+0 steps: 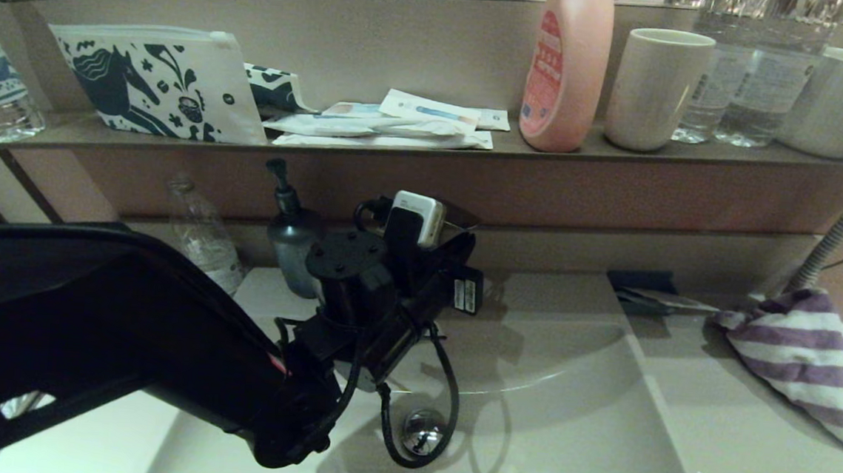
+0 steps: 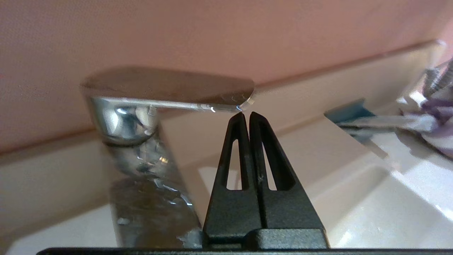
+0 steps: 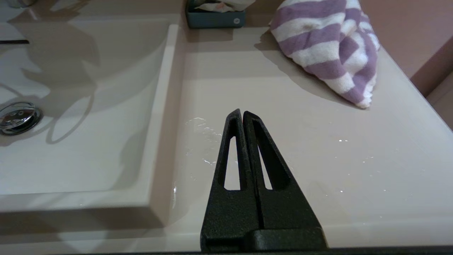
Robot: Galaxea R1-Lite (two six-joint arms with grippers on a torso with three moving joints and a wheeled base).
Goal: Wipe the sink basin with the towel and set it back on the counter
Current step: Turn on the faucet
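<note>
The purple-and-white striped towel (image 1: pixel 806 360) (image 3: pixel 325 46) lies bunched on the counter (image 1: pixel 734 436) (image 3: pixel 318 148), at the back right of the sink basin (image 1: pixel 565 410) (image 3: pixel 88 148). Neither gripper touches it. My left arm reaches over the basin. Its gripper (image 2: pixel 246 114) is shut and empty, with the tips just under the end of the chrome faucet lever (image 2: pixel 166 88). My right gripper (image 3: pixel 242 112) is shut and empty too, hovering low over the counter in front of the towel. The chrome drain plug (image 1: pixel 423 429) (image 3: pixel 16 117) sits in the basin floor.
Water drops (image 3: pixel 201 131) lie on the counter near the basin's edge. A blue tissue box (image 1: pixel 641 281) (image 3: pixel 214 16) stands at the back of the counter. A soap dispenser (image 1: pixel 289 235) and a clear bottle (image 1: pixel 203 236) stand at the back left. The shelf (image 1: pixel 398 149) holds a horse-print pouch, a pink bottle and cups.
</note>
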